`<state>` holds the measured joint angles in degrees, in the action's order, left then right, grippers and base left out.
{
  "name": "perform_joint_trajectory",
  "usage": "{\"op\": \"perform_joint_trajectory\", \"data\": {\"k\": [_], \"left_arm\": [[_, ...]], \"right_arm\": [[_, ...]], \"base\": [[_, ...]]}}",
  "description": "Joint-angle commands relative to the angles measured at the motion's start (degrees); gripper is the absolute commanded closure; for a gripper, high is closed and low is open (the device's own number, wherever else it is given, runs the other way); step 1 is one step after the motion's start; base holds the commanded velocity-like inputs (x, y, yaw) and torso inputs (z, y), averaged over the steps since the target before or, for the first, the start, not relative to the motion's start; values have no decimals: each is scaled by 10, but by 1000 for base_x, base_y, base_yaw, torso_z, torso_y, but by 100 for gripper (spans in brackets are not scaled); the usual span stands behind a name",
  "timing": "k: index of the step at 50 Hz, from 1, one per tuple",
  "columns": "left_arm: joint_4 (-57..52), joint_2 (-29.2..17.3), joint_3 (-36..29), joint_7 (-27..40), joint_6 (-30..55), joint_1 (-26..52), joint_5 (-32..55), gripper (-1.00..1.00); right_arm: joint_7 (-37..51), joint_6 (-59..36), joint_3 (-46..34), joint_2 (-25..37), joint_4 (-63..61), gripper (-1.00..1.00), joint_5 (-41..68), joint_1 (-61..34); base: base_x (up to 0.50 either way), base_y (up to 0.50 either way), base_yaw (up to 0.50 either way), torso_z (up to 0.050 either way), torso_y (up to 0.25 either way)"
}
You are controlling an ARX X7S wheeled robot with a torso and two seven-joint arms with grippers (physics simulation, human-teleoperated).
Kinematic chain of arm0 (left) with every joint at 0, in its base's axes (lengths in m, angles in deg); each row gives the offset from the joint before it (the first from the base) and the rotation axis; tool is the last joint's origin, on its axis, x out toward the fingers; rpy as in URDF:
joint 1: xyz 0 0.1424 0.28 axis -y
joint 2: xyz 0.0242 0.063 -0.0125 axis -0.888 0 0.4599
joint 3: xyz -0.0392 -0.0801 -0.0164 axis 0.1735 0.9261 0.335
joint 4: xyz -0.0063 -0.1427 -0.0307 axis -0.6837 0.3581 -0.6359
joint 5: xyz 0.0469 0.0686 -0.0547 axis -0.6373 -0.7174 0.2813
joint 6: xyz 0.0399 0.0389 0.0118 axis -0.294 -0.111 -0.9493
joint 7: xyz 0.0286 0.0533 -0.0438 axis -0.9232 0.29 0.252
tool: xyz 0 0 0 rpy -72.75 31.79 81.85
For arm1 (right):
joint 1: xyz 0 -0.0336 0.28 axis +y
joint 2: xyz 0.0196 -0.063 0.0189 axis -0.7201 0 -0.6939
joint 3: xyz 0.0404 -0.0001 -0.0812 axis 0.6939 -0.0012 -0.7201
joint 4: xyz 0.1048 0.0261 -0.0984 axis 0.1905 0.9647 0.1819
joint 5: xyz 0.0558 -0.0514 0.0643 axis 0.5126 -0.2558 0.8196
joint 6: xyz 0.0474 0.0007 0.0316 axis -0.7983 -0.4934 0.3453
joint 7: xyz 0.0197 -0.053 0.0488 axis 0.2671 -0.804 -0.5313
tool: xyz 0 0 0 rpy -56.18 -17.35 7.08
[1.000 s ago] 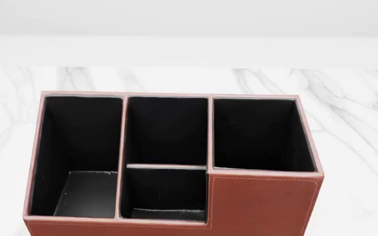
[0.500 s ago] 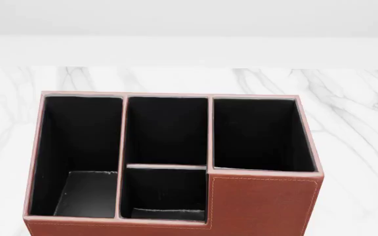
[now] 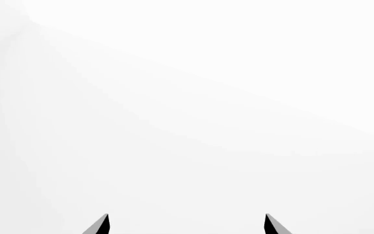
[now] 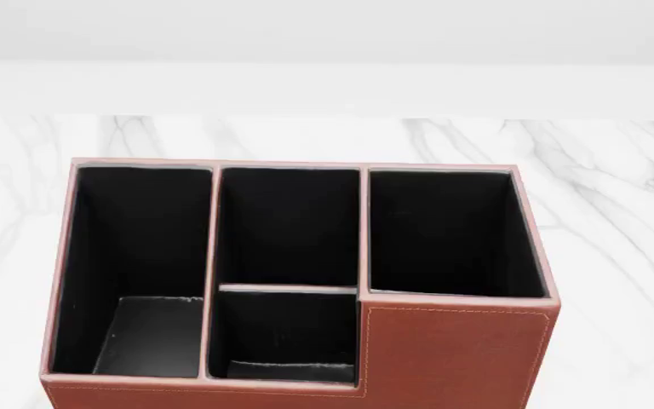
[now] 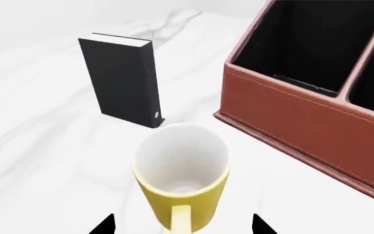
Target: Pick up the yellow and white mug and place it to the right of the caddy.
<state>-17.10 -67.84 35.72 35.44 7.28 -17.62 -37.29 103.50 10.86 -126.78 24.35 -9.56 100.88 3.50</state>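
The yellow and white mug (image 5: 181,178) stands upright on the marble table (image 5: 37,161), directly in front of the right gripper (image 5: 181,225), with its loop handle turned towards the gripper. Only the two dark fingertips (image 5: 103,225) show; they stand apart, one on each side of the mug, and touch nothing. The mug looks like stiff glazed ceramic, light but slippery and breakable, so I judge the best hold is across the round body below the rim, avoiding the handle. Beyond the mug and to one side lies the caddy (image 5: 304,114), near but not touching. A black book (image 5: 121,85) stands upright further ahead. The left gripper (image 3: 185,225) also shows two separated tips, facing only blank white. I count one mug, one caddy with four compartments, one book
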Motion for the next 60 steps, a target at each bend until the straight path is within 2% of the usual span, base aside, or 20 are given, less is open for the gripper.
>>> {"op": "perform_joint_trajectory", "data": {"k": [1, 36, 60], "left_arm": [[0, 0, -1, 0, -1, 0, -1, -100], [0, 0, 2, -3, -1, 0, 4, -100], [0, 0, -2, -4, -3, 0, -1, -100]], "right_arm": [[-25, 9, 7, -6, 38, -100, 15, 7], [-112, 26, 24, -47, 160, -100, 46, 31], [-153, 54, 19, -71, 220, -100, 1, 51]], "base": [[0, 0, 0, 0, 0], [0, 0, 0, 0, 0], [0, 0, 0, 0, 0]]}}
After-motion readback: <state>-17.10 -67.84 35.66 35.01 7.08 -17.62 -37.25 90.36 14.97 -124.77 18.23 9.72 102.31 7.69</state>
